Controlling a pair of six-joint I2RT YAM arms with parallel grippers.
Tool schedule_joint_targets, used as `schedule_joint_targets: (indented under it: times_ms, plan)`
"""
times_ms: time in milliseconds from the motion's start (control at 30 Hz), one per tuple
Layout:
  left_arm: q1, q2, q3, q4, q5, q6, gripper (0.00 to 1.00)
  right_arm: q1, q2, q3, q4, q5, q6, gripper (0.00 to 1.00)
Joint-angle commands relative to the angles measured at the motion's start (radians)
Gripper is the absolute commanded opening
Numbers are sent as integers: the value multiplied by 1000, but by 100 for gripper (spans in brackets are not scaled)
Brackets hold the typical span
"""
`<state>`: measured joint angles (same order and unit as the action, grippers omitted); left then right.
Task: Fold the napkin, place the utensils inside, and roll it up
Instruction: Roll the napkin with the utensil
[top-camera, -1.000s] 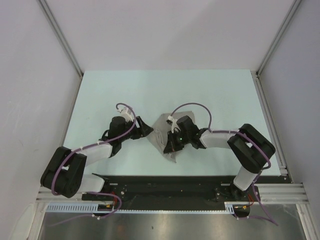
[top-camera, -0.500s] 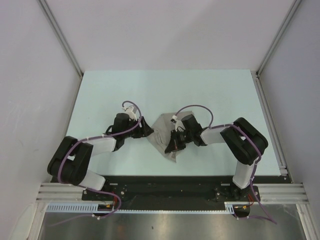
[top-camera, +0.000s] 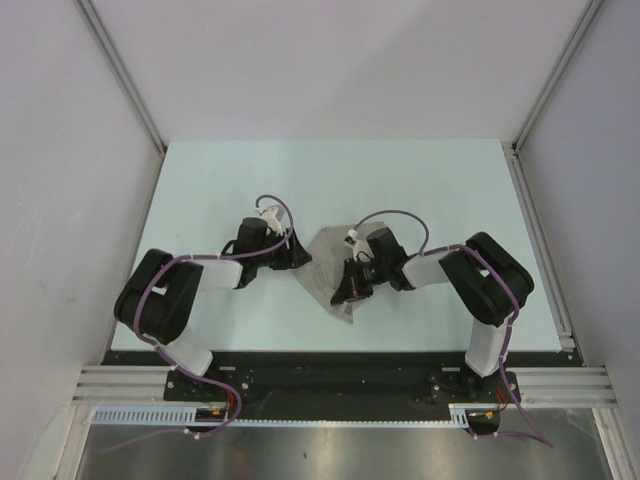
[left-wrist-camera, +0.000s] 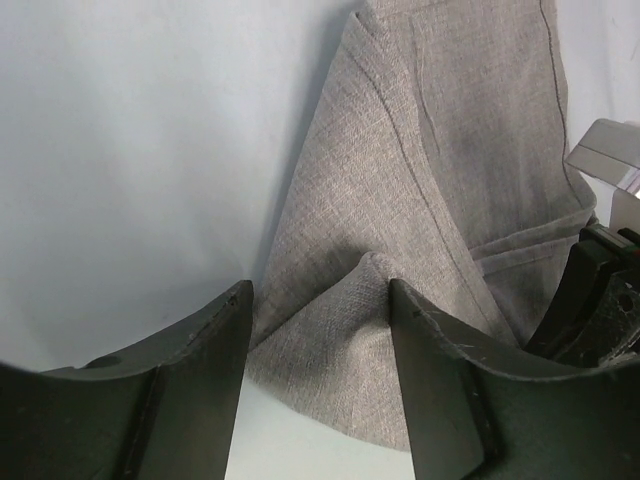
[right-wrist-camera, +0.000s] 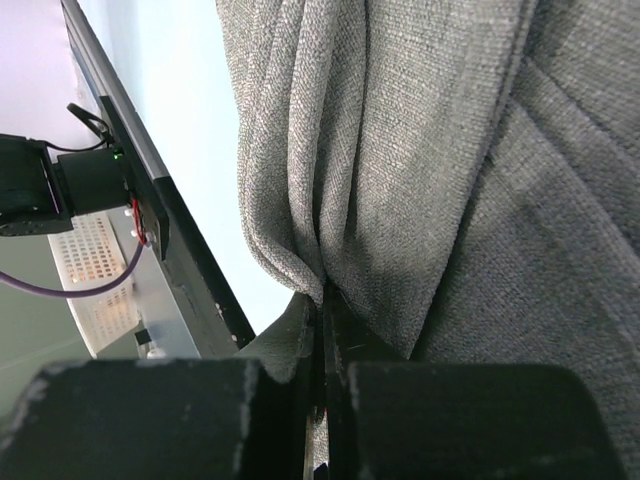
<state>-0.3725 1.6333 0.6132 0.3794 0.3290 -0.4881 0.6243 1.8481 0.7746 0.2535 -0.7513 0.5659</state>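
You have both arms folded in low over the counter (top-camera: 420, 180), meeting at the napkin (top-camera: 326, 254) from opposite sides. The left arm (top-camera: 160, 300) rises from its base, bends at an elbow pushed out to the left, and runs its forearm rightward, close to the surface, so that your left tool (top-camera: 296, 258) sits at the napkin's left edge. The right arm (top-camera: 490, 285) mirrors it: elbow out to the right, forearm reaching left, with your right tool (top-camera: 351, 290) down on the cloth's near right part.

From the left wrist, your left tool (left-wrist-camera: 318, 300) stands with its jaws well apart, and a raised ridge of the napkin (left-wrist-camera: 430, 180) stands in the gap between the two fingers (left-wrist-camera: 200, 380). It has not closed on the ridge, and you cannot tell from here whether the fingers touch the cloth.

From the right wrist, your right tool (right-wrist-camera: 322, 300) is closed tight, fingers pressed together with a bunched fold of the napkin (right-wrist-camera: 440, 150) pinched between them; the cloth hangs in several pleats from that grip.

The napkin lies rumpled and partly folded near the middle of the counter, between the two tools, one pointed corner aimed toward the near edge.
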Motion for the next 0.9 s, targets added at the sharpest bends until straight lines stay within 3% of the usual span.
schedule_joint_targets:
  times_ms: [0,133,267,367,433,600,633,700,800,867]
  plan:
    - [4,34,31,4,21,37,59,-21,20,-6,15,23,-8,5]
    - [4,62,17,35,53,31,45,-29,13,2,7,4,-4,21]
    - [4,73,-3,55,77,22,17,-35,-27,12,-22,-3,-9,38]
    - [4,66,-21,59,79,17,2,-40,-90,28,-80,4,-29,62]
    - [4,59,-33,58,81,5,0,-41,-131,41,-153,32,-61,72]
    - [4,37,-58,23,47,-46,0,-38,-321,40,-322,147,-118,80]
    - [4,31,-61,16,39,-56,0,-34,-351,31,-365,218,-123,86]
    - [4,17,-78,9,21,-69,0,-3,-442,-10,-388,291,-113,87]
    - [4,11,-82,7,15,-75,0,67,-560,-101,-361,404,-58,99]
    - [4,19,-81,9,18,-73,0,109,-605,-167,-292,476,-17,100]
